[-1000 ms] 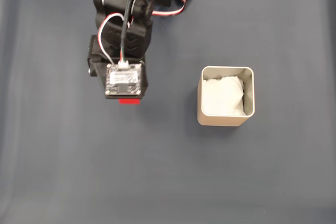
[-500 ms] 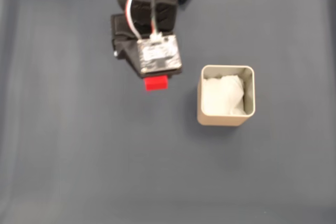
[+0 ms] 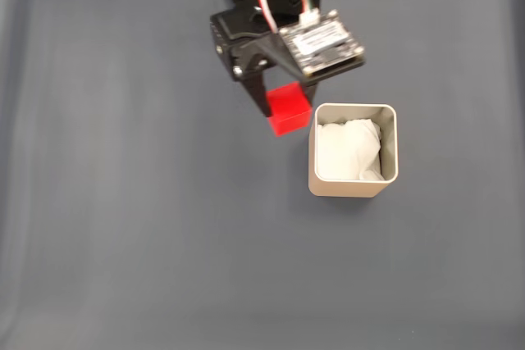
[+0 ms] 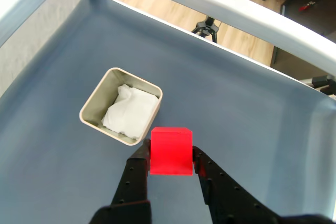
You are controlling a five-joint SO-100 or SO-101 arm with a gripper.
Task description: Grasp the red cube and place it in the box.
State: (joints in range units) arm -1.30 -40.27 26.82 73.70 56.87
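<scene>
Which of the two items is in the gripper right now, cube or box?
The red cube, clamped between the gripper fingers. The beige box sits apart on the table, holding just white paper.

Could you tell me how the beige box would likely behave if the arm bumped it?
The box looks thin-walled and holds only crumpled white paper, so it is probably light and would slide on the smooth cloth. Its height suggests a knock near the rim could tip it.

In the fixed view the box [image 3: 353, 188] stands on the table cloth [image 3: 123, 227], right of centre, with crumpled paper [image 3: 349, 149] inside it. The cube [image 3: 289, 109] sits between the fingers of the gripper [image 3: 283, 108], just left of the box's upper left corner. In the wrist view the cube [image 4: 170, 150] is just right of the box [image 4: 94, 106], above the cloth.
</scene>
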